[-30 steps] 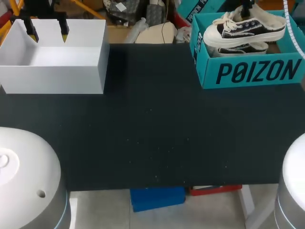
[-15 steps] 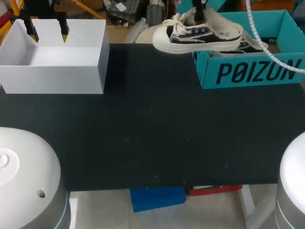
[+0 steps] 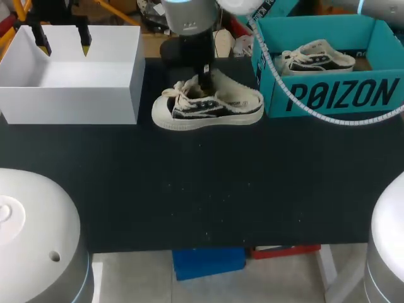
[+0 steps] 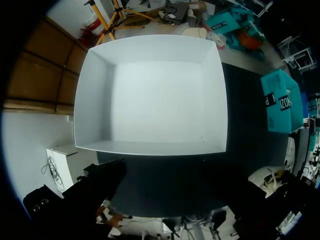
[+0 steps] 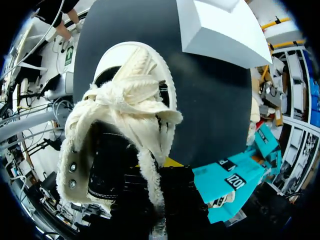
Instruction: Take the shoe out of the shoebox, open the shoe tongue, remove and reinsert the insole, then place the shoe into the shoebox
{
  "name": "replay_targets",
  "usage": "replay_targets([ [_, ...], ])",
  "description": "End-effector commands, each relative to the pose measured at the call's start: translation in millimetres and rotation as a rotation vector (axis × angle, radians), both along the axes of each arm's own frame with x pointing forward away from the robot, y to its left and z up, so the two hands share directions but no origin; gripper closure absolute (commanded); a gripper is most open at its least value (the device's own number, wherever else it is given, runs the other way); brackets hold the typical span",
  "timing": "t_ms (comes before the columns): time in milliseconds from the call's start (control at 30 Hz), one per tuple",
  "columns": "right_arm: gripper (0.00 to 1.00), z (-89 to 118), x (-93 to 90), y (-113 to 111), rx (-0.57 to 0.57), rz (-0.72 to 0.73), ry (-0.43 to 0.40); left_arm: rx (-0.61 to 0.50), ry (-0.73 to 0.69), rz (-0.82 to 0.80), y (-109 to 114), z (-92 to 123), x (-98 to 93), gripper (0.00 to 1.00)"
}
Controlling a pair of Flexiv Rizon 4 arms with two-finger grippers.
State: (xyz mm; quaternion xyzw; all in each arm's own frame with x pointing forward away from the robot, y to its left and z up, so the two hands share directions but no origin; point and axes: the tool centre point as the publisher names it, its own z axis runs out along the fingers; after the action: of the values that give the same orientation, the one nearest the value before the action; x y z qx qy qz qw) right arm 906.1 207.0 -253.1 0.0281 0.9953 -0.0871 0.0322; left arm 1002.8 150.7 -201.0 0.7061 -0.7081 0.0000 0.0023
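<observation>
A black and cream low shoe (image 3: 208,107) is held level at the back middle of the black table (image 3: 208,189), its toe toward the white box; whether its sole touches the table I cannot tell. My right gripper (image 3: 203,79) comes down from above and is shut on the shoe's fleecy tongue area. In the right wrist view the shoe (image 5: 125,115) shows ahead of the gripper (image 5: 160,182), laces bunched over the toe. The teal shoebox (image 3: 328,95) stands at the back right with a second shoe (image 3: 319,55) inside. My left gripper (image 3: 63,45) hangs open over the white box (image 3: 69,95).
The white box (image 4: 150,95) has nothing in it and fills the back left corner. The teal shoebox (image 4: 280,105) shows far across the table in the left wrist view. A cable loops from my right arm across the shoebox front (image 3: 328,117).
My right arm lifted the shoe out of the teal shoebox, carried it left and still holds it at the table's back middle; whether it touches the table I cannot tell. The left arm has kept still.
</observation>
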Motion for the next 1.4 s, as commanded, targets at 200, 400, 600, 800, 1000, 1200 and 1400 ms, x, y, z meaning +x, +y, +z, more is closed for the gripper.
replay_targets([
  [200, 1.00, -98, -12.1, 11, 0.025, 0.010, -0.024, 0.002, 0.001, 0.002, -1, 1, -0.8, 0.00],
  [400, 1.00, -130, -13.4, 11, 0.044, 0.025, -0.012, 0.002, 0.001, 0.002, -1, 1, -0.8, 0.00],
  [600, 1.00, -146, -13.8, 9, 0.064, 0.025, 0.017, 0.002, 0.001, 0.002, -1, 1, -0.8, 0.00],
  [800, 0.56, -148, -15.3, 6, 0.077, 0.030, 0.042, 0.002, 0.001, 0.002, -1, 1, -0.8, 0.00],
  [1000, 0.00, -117, -19.6, -7, 0.058, 0.010, 0.048, 0.002, 0.001, 0.002, -1, 1, -0.8, 0.00],
  [1200, 0.00, -62, -23.8, -16, 0.117, 0.059, 0.007, 0.002, 0.001, 0.002, -1, 1, -0.8, 0.00],
  [1400, 0.00, -32, -34.6, -31, 0.274, 0.193, -0.057, 0.002, 0.001, 0.002, -1, 1, -0.8, 0.00],
])
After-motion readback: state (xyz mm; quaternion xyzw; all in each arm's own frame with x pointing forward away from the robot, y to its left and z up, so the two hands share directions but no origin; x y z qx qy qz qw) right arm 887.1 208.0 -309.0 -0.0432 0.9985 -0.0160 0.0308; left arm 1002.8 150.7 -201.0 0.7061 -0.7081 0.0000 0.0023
